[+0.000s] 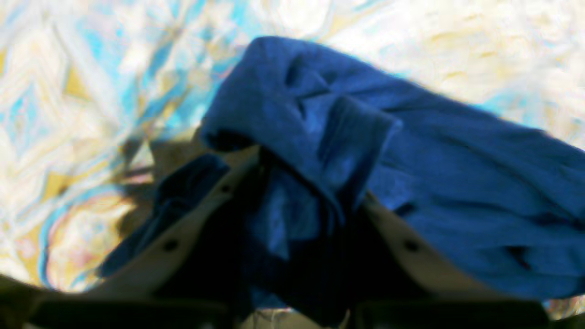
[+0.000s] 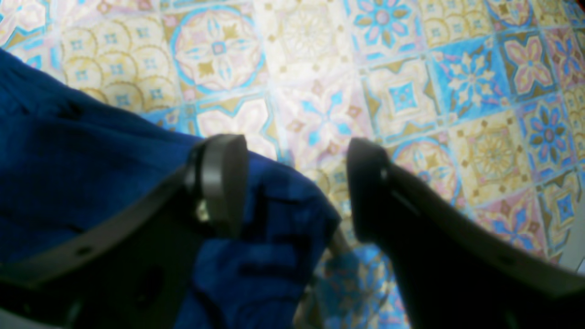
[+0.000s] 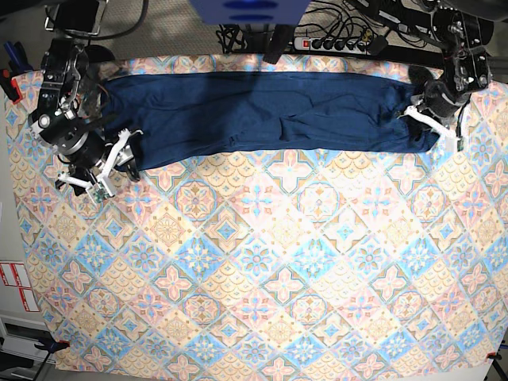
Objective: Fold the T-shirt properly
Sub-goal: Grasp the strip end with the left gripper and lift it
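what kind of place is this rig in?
Likely a lab workbench: a table under a tile-patterned cloth, a power strip with cables at the back edge, and two arms working a navy shirt.

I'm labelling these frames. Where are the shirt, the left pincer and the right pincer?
shirt [image 3: 262, 111]: base view, middle of the cloth.
left pincer [image 3: 432, 121]: base view, tips shut on the shirt.
right pincer [image 2: 297, 183]: right wrist view, open gap.

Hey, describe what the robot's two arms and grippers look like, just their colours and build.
Both arms are black, chunky jointed units with exposed cables. The left gripper and the right gripper each carry two black fingers. Up close, the right gripper's fingers end in dark pads, and small greyish spots dot the black finger shells.
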